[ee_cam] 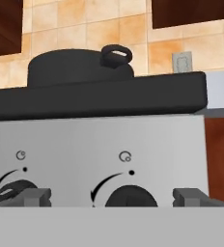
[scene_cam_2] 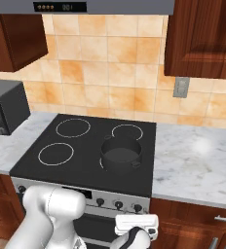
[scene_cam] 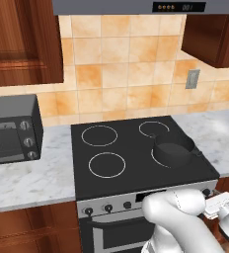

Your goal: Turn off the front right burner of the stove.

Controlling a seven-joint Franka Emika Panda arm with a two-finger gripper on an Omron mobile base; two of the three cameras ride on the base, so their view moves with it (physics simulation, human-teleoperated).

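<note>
stove: the stove [scene_cam: 136,148] sits between two stretches of marble table [scene_cam: 27,178], black glass top above a silver front panel with a row of knobs.
front right burner: the front right burner [scene_cam: 156,157] is mostly covered by a dark pot [scene_cam: 173,148]; only an arc of its white ring shows at the pot's near left side.
end effector: the end effector [ee_cam: 111,198] has its jaws spread wide and holds nothing; in the hand view one finger tip [ee_cam: 34,197] stands on each side of the rightmost knob [ee_cam: 132,197], level with it.
progress: nothing is turned yet as far as i can judge; the end effector is lined up in front of that knob but not closed on it. left to do: move in, close on the knob, rotate it to off.
knob choice: the small mark above the knob is a circle with a dot at its lower right, so it is the front right one.
around: a countertop oven [scene_cam: 13,129] on the table to the left, a wall outlet [scene_cam: 192,78], wooden cabinets [scene_cam: 22,39] above.
in the way: the neighbouring knob [ee_cam: 12,190] just to the left is close to one finger tip; the pot is well above and not in the path.
</note>
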